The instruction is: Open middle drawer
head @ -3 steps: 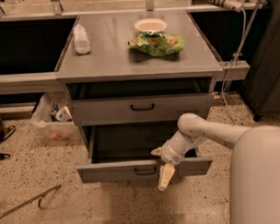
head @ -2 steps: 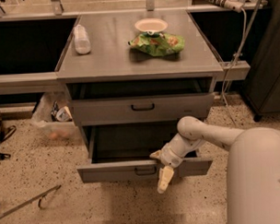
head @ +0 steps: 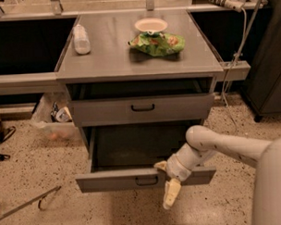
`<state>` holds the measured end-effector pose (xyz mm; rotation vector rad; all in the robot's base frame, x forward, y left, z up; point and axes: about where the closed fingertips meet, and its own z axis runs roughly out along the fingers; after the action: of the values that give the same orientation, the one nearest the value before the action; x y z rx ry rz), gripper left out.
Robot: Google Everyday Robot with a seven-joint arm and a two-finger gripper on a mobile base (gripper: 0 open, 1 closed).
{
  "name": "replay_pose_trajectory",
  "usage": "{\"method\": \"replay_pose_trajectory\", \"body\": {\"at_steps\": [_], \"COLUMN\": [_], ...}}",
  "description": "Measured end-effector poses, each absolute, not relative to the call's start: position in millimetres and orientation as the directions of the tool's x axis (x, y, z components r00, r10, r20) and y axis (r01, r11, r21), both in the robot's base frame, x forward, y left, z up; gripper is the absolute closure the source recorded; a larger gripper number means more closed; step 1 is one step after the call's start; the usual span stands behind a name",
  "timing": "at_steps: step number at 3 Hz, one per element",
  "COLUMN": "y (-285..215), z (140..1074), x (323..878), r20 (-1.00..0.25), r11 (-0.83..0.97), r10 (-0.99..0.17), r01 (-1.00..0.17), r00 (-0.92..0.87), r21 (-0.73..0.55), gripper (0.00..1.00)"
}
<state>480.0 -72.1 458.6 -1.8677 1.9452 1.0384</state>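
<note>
The middle drawer (head: 110,180) is pulled well out of the grey cabinet, and its dark inside shows. Its flat grey front carries a small black loop handle (head: 146,180). My gripper (head: 167,180) is at the drawer's front, just right of the handle, at the end of the white arm coming in from the right. One pale finger (head: 172,194) hangs down in front of the drawer front. The other fingertip (head: 160,165) sits at the top edge of the front. The fingers stand apart, so the gripper is open.
Above it is another drawer (head: 186,107) with a black handle and a dark gap over it. On the cabinet top (head: 110,55) lie a white bottle (head: 81,39), a green chip bag (head: 157,43) and a white bowl (head: 151,25). A plastic bin (head: 53,122) stands on the floor at left.
</note>
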Motion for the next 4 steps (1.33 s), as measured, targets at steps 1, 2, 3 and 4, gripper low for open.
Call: {"method": "replay_pose_trajectory", "body": {"at_steps": [1, 2, 3, 4], "y": [-84.1, -87.5, -84.9, -74.0], "z": [484.3, 484.5, 481.5, 466.6], "x": [439.1, 432.2, 442.8, 470.6], "r20": [-0.64, -0.637, -0.635, -0.636], "r11": [-0.059, -0.056, -0.062, -0.097], "r10": [-0.748, -0.75, -0.756, -0.764], "r01": [-0.944, -0.942, -0.947, -0.955], "r00": [-0.173, -0.179, -0.162, -0.11], "r21": [0.325, 0.331, 0.315, 0.282], "gripper": [0.0, 0.0, 0.0, 0.0]}}
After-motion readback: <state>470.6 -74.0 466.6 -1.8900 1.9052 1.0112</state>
